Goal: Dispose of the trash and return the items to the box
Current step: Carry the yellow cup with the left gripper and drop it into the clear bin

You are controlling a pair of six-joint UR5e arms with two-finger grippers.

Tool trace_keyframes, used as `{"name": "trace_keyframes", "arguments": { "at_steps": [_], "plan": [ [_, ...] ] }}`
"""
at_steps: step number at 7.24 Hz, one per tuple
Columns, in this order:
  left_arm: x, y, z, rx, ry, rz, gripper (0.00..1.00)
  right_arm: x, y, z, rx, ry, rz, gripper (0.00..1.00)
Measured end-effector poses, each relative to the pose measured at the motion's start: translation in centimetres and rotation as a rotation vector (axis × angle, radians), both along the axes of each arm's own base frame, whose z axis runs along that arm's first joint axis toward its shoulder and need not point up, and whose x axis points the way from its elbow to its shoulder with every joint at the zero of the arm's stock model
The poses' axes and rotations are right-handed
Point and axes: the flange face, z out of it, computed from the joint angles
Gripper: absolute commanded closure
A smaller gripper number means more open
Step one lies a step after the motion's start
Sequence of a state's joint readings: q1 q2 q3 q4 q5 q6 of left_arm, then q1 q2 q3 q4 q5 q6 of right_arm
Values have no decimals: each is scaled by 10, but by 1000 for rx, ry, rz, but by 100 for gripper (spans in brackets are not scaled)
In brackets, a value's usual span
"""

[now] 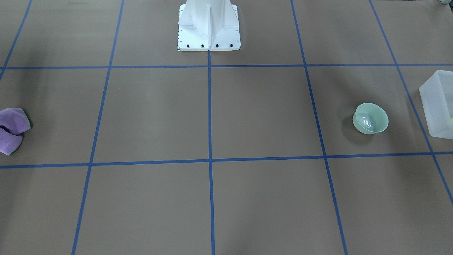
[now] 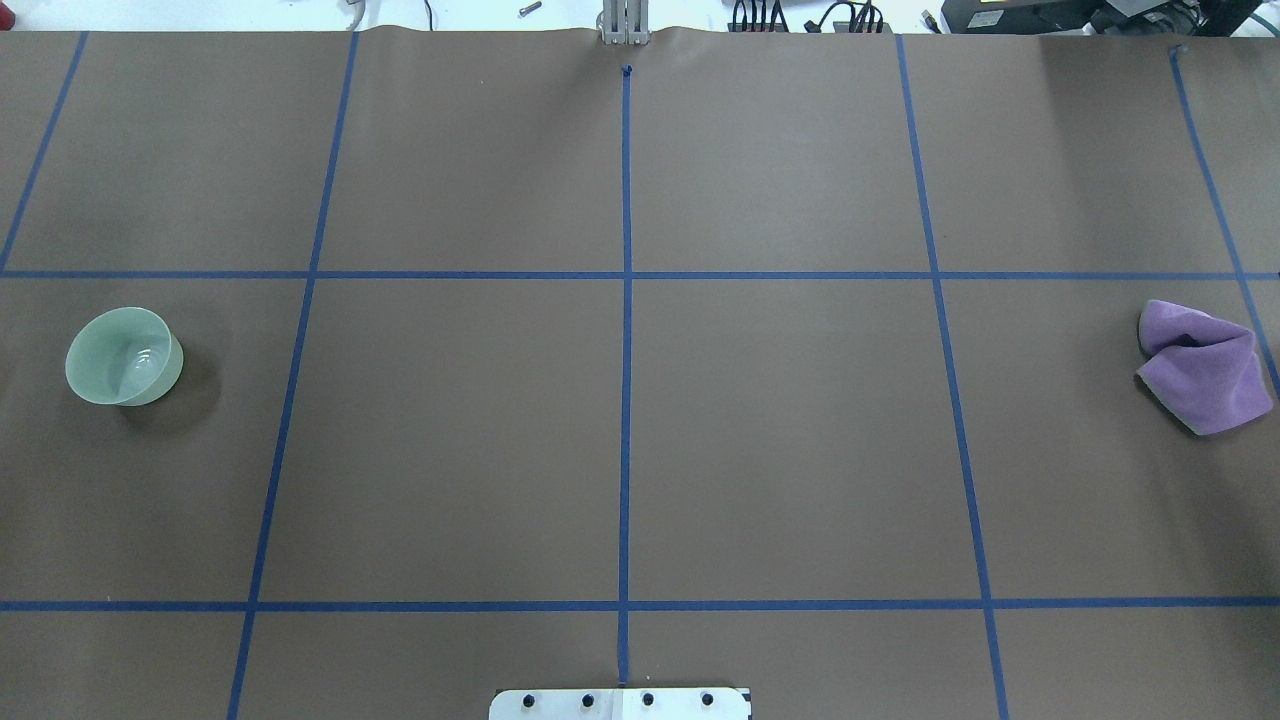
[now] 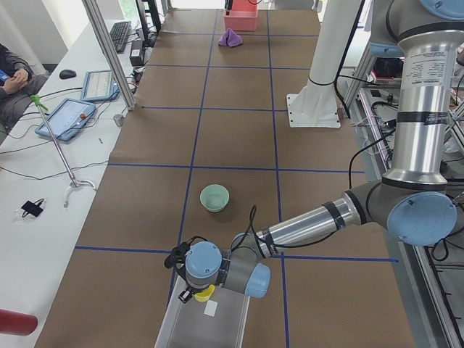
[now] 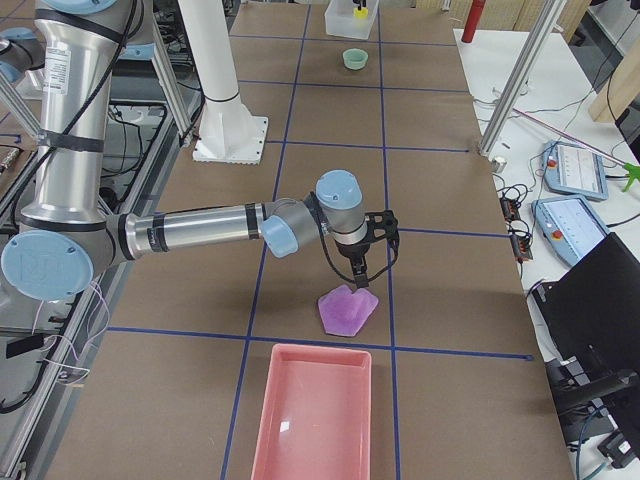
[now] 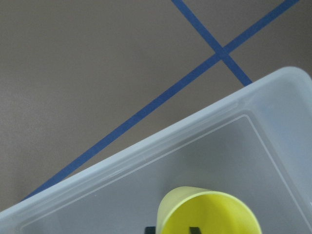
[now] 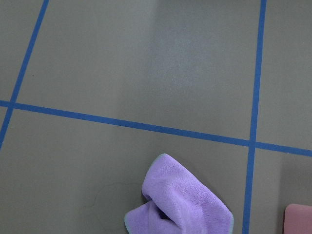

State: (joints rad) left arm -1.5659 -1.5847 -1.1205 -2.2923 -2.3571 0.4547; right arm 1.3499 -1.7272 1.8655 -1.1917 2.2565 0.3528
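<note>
The yellow cup (image 5: pixel 209 214) is inside the frosted-white box (image 5: pixel 122 165), and dark fingers of my left gripper (image 5: pixel 173 230) straddle its rim at the bottom edge of the left wrist view. In the exterior left view the left gripper (image 3: pixel 190 288) is above the cup (image 3: pixel 205 293) in the box (image 3: pixel 217 330). The mint-green bowl (image 2: pixel 124 356) stands upright on the table beside the box (image 1: pixel 439 106). My right gripper (image 4: pixel 360 265) hovers just above the purple wad (image 4: pixel 348 308); I cannot tell whether it is open or shut.
A pink tray (image 4: pixel 312 410) lies near the purple wad (image 2: pixel 1200 365), at the table's end on the robot's right. The white robot pedestal (image 1: pixel 208 24) stands at the table's middle edge. Blue tape lines grid the brown table (image 2: pixel 780 440).
</note>
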Motion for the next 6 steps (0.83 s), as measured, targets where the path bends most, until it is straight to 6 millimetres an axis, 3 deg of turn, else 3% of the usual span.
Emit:
{"name": "trace_keyframes", "arguments": {
  "at_steps": [2, 3, 5, 6],
  "plan": [
    [2, -22, -32, 15, 40, 7, 2, 0, -1, -1, 2, 0, 0, 0],
    [1, -43, -68, -12, 66, 4, 2, 0, -1, -1, 2, 0, 0, 0],
    [5, -68, -174, -162, 111, -104, 2, 0, -1, -1, 2, -1, 0, 0],
    [27, -68, -213, -234, 135, -156, 2, 0, -1, -1, 2, 0, 0, 0]
  ]
}}
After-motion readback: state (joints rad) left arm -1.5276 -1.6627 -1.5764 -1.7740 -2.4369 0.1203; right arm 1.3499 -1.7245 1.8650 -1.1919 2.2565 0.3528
